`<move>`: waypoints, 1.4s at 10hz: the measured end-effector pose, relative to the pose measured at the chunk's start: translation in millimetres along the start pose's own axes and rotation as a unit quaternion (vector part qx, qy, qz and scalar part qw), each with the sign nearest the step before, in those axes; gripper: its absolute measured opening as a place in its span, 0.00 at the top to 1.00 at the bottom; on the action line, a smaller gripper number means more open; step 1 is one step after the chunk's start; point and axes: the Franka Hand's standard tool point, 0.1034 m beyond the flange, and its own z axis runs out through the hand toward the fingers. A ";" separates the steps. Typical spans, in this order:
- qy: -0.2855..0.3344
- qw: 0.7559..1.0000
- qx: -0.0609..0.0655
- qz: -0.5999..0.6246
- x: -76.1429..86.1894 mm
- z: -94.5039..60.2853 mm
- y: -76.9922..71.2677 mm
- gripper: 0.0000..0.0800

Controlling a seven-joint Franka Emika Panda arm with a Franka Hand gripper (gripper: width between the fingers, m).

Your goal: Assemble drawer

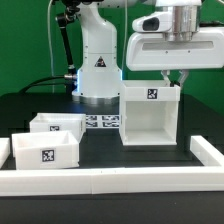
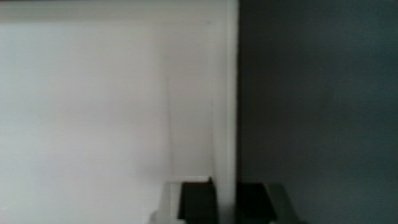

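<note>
The tall white box shell (image 1: 150, 115) of the drawer stands upright on the black table at the exterior view's right, a tag on its front. My gripper (image 1: 177, 78) is at the top of its right wall. In the wrist view the gripper (image 2: 230, 203) has one dark finger (image 2: 196, 205) on each side of the thin white wall edge (image 2: 228, 100), pressed against it. Two low white trays (image 1: 57, 124) (image 1: 45, 150) with tags sit at the exterior view's left, apart from the shell.
The marker board (image 1: 101, 122) lies flat between the trays and the shell. A long low white border wall (image 1: 110, 181) runs along the front and up the right side (image 1: 208, 152). The robot base (image 1: 98, 65) stands behind.
</note>
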 end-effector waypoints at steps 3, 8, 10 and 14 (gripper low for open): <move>0.001 1.000 0.001 -0.005 10.8 -0.6 4.8 0.95; 0.040 0.999 0.015 0.008 95.2 -4.3 22.5 0.95; 0.053 0.998 0.016 0.017 122.4 -5.7 28.9 0.95; 0.070 0.997 0.018 0.024 156.9 -7.9 35.2 0.95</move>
